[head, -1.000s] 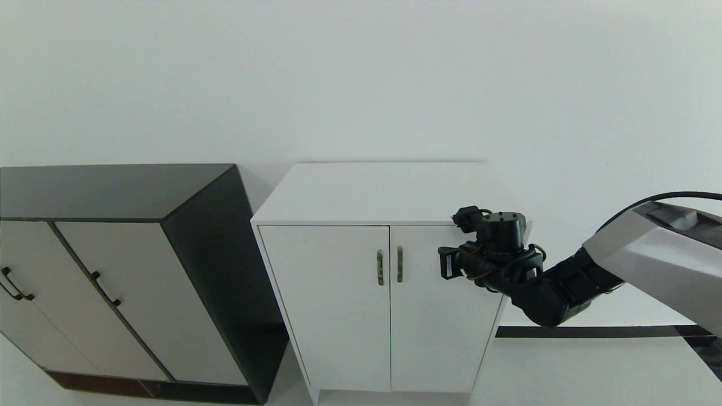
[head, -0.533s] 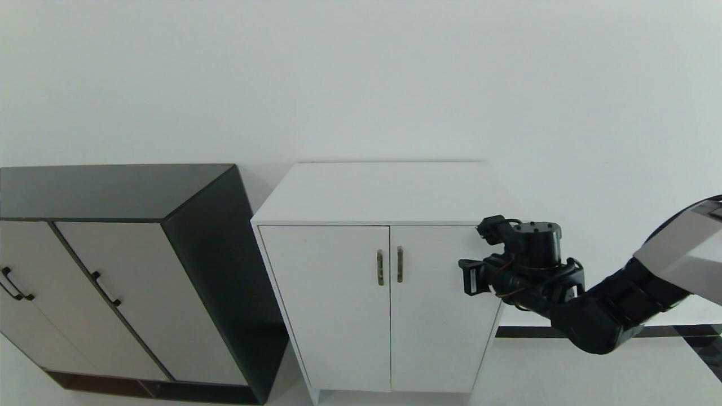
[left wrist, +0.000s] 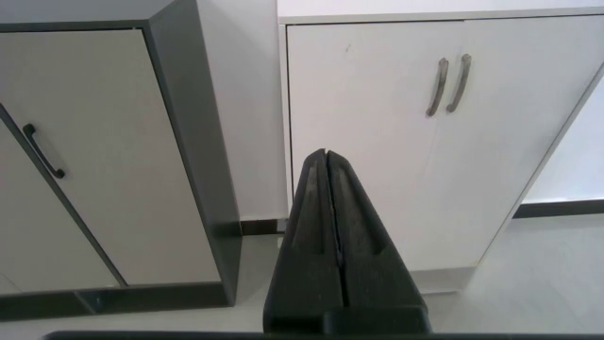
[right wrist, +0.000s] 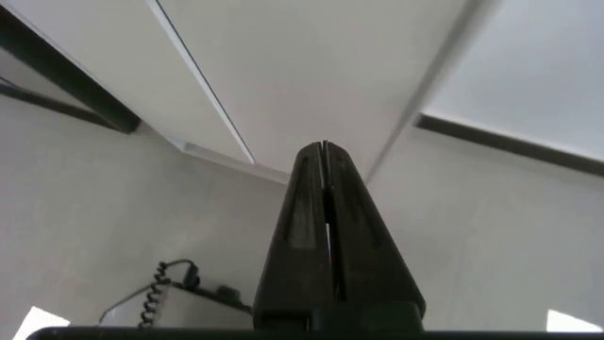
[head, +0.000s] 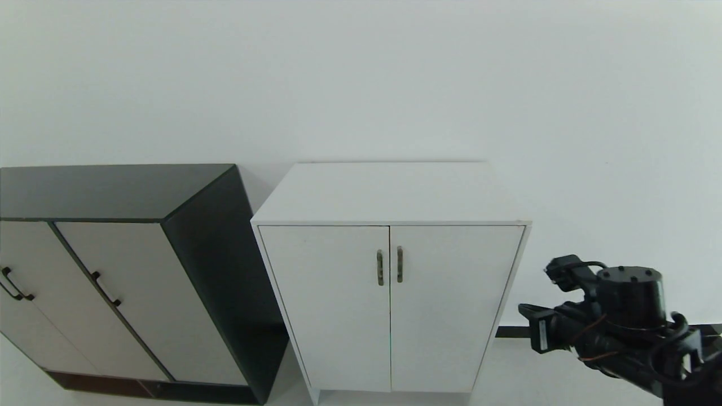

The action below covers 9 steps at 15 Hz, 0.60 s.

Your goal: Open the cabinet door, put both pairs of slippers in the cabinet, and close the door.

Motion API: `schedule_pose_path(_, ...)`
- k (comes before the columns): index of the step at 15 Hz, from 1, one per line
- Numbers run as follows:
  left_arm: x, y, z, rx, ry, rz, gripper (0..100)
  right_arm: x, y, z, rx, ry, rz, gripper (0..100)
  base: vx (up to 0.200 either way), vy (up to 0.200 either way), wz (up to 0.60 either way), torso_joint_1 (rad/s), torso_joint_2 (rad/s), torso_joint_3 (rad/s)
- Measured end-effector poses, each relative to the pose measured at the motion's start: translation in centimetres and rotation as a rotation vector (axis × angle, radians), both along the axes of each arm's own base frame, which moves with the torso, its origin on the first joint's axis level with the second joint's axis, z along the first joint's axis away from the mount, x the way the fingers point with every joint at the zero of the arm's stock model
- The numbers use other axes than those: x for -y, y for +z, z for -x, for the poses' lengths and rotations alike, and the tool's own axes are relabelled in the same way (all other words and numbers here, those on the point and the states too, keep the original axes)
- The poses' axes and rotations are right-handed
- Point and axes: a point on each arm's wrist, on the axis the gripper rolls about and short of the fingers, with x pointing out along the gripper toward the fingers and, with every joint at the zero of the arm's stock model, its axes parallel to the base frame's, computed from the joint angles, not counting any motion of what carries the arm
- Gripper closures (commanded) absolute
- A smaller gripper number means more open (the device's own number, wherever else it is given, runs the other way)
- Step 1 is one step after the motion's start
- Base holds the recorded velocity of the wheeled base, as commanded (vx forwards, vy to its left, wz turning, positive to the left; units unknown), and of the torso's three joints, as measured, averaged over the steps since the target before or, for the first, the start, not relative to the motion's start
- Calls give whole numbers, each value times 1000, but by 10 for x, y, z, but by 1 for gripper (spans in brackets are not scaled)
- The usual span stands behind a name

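While the cabinet [head: 327, 304] stands shut, the right end effector [head: 535, 330] hangs beside it.

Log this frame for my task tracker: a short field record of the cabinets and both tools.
white cabinet: both doors shut, paired handles at the middle
left tool: shut, empty, pointing at the cabinet front
right tool: shut, empty, low beside the cabinet's right side
black cabinet: left of the white one, closed
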Motion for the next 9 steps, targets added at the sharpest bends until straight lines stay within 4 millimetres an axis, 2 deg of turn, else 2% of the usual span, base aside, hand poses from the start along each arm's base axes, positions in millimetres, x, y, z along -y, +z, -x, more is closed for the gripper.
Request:
schedule_pose_path(5,0,0,0,0,0,6,100,50,12,74,24,-110,26,100,0,0,0,0,0,0)
schedule_pose_path(9,0,0,0,0,4,10,100,74,19,127,7,-163,58,100,0,0,0,0,0,0)
